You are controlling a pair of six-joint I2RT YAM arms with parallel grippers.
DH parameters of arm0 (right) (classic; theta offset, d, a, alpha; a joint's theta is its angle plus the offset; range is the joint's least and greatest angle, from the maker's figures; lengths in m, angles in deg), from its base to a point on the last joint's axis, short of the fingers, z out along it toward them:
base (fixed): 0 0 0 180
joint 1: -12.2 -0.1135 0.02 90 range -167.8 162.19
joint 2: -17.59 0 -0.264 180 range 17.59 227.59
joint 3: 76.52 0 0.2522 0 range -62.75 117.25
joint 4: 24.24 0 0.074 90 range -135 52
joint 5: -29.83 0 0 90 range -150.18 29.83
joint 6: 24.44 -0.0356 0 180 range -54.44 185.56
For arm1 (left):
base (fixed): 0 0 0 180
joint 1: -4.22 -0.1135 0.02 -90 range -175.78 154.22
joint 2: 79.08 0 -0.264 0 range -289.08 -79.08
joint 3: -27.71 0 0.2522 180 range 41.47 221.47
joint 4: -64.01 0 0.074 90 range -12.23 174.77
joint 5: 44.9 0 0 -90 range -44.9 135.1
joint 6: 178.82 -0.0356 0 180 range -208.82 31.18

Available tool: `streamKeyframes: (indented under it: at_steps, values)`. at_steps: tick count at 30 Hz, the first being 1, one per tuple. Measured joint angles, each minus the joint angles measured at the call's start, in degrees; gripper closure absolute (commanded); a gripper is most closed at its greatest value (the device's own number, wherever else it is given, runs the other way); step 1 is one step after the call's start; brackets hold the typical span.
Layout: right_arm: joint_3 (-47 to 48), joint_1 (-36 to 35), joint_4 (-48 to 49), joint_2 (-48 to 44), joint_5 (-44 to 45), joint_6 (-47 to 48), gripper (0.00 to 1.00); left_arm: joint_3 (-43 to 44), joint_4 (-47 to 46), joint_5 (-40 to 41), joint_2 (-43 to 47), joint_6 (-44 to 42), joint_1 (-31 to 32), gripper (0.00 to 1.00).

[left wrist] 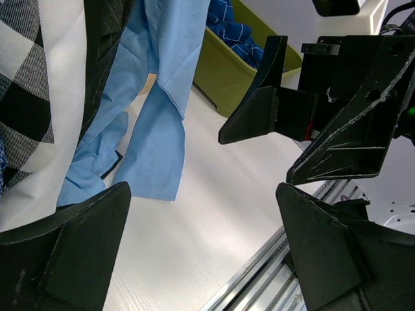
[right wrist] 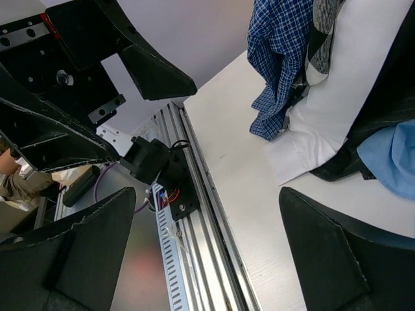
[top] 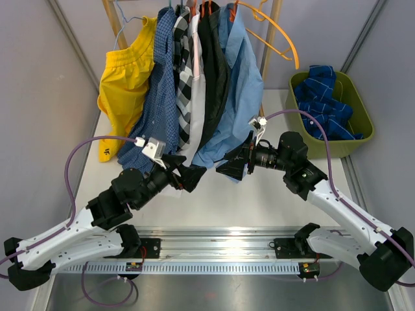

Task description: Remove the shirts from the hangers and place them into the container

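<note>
Shirts: five shirts and a pair of shorts are hung in a tight bunch at the back of the worktop [top: 259, 201].
Colours, from left to right: yellow shorts [top: 123, 84], dark blue check shirt [top: 159, 97], black-and-white check shirt [top: 183, 52], white shirt [top: 196, 91], black shirt [top: 213, 58], light blue shirt [top: 233, 84].
Bottom ends: the hems and sleeves hang free above the worktop. A light blue sleeve [left wrist: 149, 149] is seen hanging down there.
Feel: the cloth is judged to be soft, light and floppy. It is likely to bend, slide and bunch up when pulled.
Where to hold: a thick fold near the collar or shoulder is judged best, so the shirt can be slid off its hanger. A thin hem may slip out.
Hangers: orange hooks [top: 206, 8] are seen at the top of the bunch. One orange hanger [top: 279, 32] is seen sticking out bare on the right.
Container: the green tub [top: 366, 126] is set at the right, near the light blue shirt but apart from it. Blue striped cloth [top: 324, 97] is already piled inside.
Left jaws: spread wide, with nothing held, just in front of the white and check hems.
Right jaws: spread wide, with nothing held, beside the low edge of the light blue shirt.
Watch out: two shirts could be pinched at once, as they are pressed close together.
</note>
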Motion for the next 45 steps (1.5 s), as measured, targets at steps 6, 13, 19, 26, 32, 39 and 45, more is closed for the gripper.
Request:
streamKeyframes:
  at_steps: [6, 13, 19, 26, 32, 39, 45]
  values:
    - [0.04, -0.04, 1.16, 0.52, -0.81, -0.85, 0.01, 0.0, 0.04, -0.2, 0.0, 0.33, 0.0, 0.01]
    - [11.91, -0.2, -7.17, 3.43, 0.57, 5.55, 0.01, -0.35, 1.09, -0.31, 1.4, 0.61, 0.0, 0.01]
    - [30.36, -0.33, -14.01, 3.34, 14.14, 14.86, 0.01, -3.19, 2.64, 0.0, 7.04, 1.99, 0.0, 0.01]
    - [41.18, -0.35, -18.05, 5.9, 37.29, 24.24, 0.01, -5.01, 3.52, 0.5, 10.25, 2.51, 0.0, 0.01]
    - [47.47, -0.35, -20.15, 15.21, 51.56, 32.85, 0.0, -5.66, 3.52, 0.52, 10.95, 2.64, 0.0, 0.01]
    - [54.69, -0.35, -21.33, 27.39, 62.66, 42.99, 0.0, -6.6, 3.63, 0.74, 13.22, 2.91, 0.0, 0.01]
    - [61.66, -0.13, -21.38, 33.64, 66.62, 48.04, 0.01, -6.6, 3.72, 1.22, 14.73, 3.06, 0.0, 0.01]
